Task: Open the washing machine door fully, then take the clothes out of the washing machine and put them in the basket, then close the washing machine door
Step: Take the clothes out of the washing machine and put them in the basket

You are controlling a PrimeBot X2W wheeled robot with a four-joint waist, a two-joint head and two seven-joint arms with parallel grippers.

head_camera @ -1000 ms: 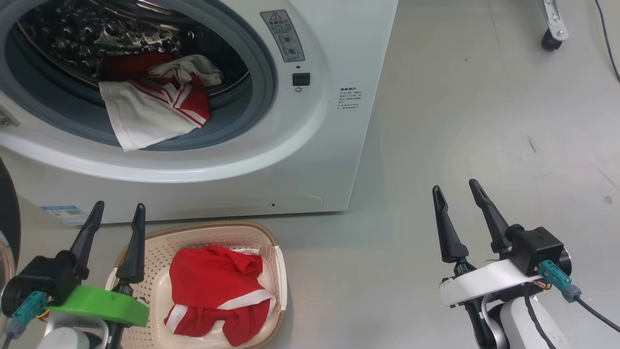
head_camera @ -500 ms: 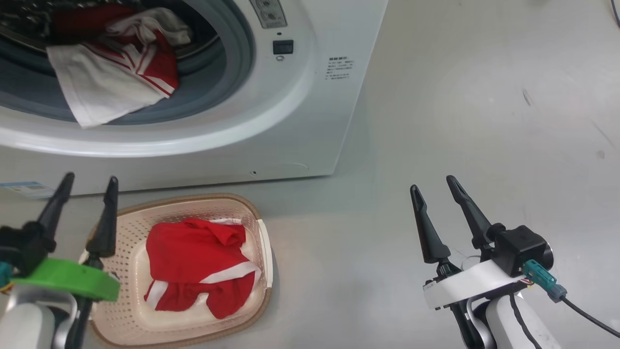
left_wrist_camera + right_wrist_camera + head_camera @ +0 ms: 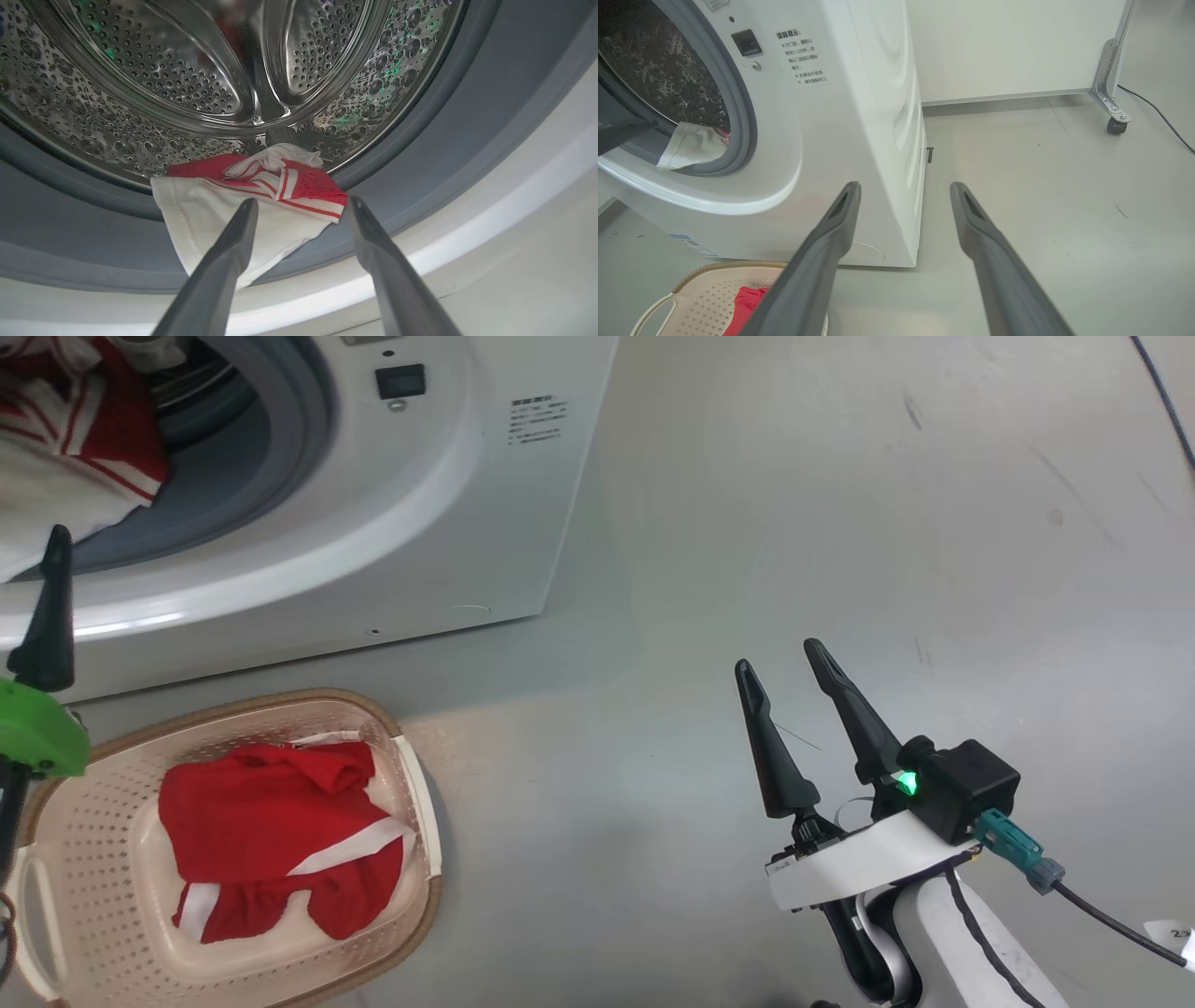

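The washing machine stands at the upper left, its mouth uncovered; the washing machine door is out of view. Red-and-white clothes hang over the grey gasket at the front of the steel drum. My left gripper is open just in front of that garment, apart from it; one of its fingers shows at the head view's left edge. The cream basket on the floor below holds a red garment. My right gripper hovers open and empty over bare floor to the right.
Grey floor spreads to the right of the machine. A metal leg with a caster and a black cable are at the far right by a white wall panel.
The head camera has swung right, so machine, basket and both grippers sit further left in its view. Both grippers stay open and empty.
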